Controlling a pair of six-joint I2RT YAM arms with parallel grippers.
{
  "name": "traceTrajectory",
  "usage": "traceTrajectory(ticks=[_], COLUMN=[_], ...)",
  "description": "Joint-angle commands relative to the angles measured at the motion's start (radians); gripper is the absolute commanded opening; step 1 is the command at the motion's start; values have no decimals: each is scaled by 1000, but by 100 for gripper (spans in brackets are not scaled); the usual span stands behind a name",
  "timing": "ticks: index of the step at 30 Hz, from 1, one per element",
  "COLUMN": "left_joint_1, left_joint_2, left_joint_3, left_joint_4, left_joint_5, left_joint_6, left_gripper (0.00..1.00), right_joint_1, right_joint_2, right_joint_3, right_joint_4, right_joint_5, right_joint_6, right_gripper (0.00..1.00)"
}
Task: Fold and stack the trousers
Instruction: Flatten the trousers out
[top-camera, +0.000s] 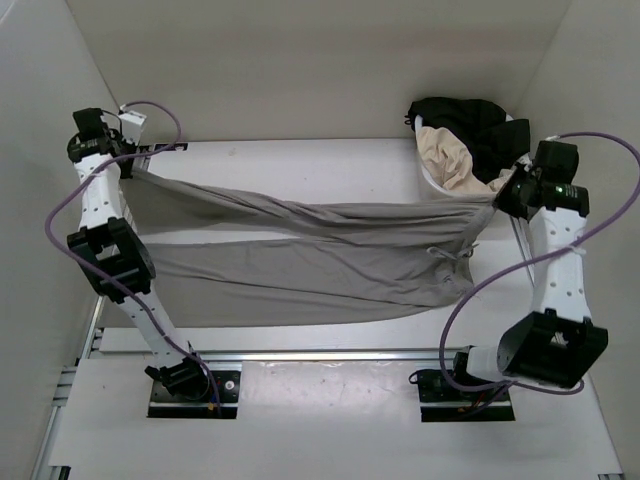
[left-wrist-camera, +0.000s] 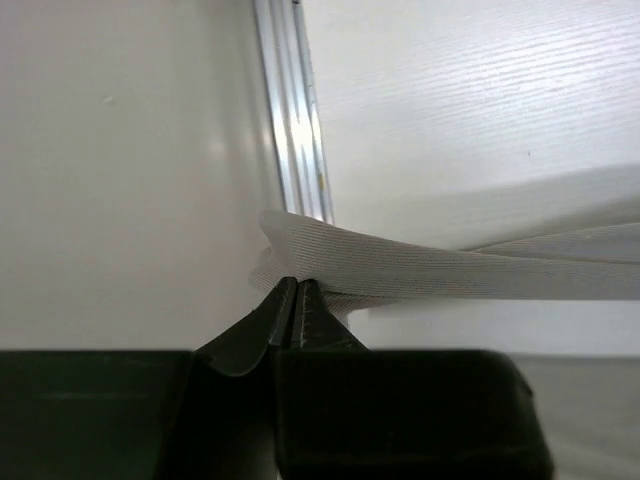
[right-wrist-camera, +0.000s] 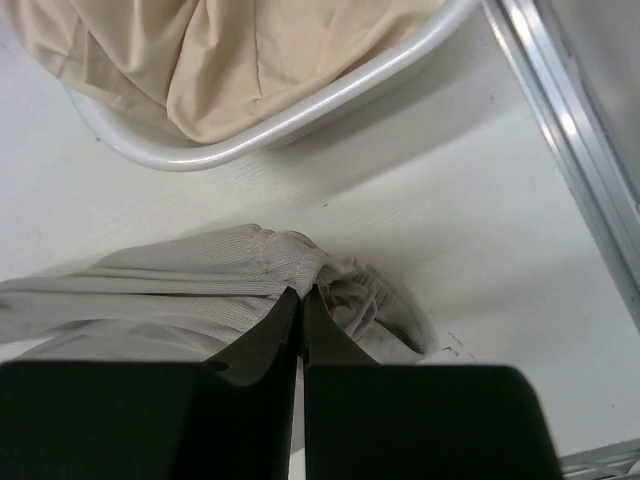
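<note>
The grey trousers (top-camera: 300, 250) stretch across the table from left to right, one leg pulled taut in the air, the other lying flat nearer the front. My left gripper (top-camera: 128, 165) is shut on the leg's hem at the far left; in the left wrist view the ribbed cloth (left-wrist-camera: 430, 268) leaves the closed tips (left-wrist-camera: 297, 285) toward the right. My right gripper (top-camera: 497, 197) is shut on the bunched waistband at the far right; the gathered fabric (right-wrist-camera: 250, 270) sits just above its closed tips (right-wrist-camera: 302, 295).
A white basket (top-camera: 437, 180) at the back right holds beige (right-wrist-camera: 200, 60) and black (top-camera: 470, 125) garments, close behind the right gripper. White walls enclose the left, back and right. An aluminium rail (left-wrist-camera: 295, 110) runs along the left table edge, another (right-wrist-camera: 570, 150) along the right.
</note>
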Motion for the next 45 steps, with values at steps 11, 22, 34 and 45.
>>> traceTrajectory(ticks=[11,22,34,45], left_joint_1=[68,76,-30,-30], left_joint_2=[-312,-253,295,484], left_joint_3=[-675,-456,217,179], left_joint_4=[32,20,-54,-20], left_joint_5=[-3,9,104,45], left_joint_6=[192,85,-103,-187], left_gripper=[34,80,88,92], right_joint_1=[-52,-52,-52,-52], right_joint_2=[-125,-96,30,73], right_joint_3=[-369,-422,-348,-270], right_joint_4=[51,65,54,-2], right_joint_5=[-7,-25,-79,-134], right_joint_6=[54,38,-2,-34], right_gripper=[0,0,0,0])
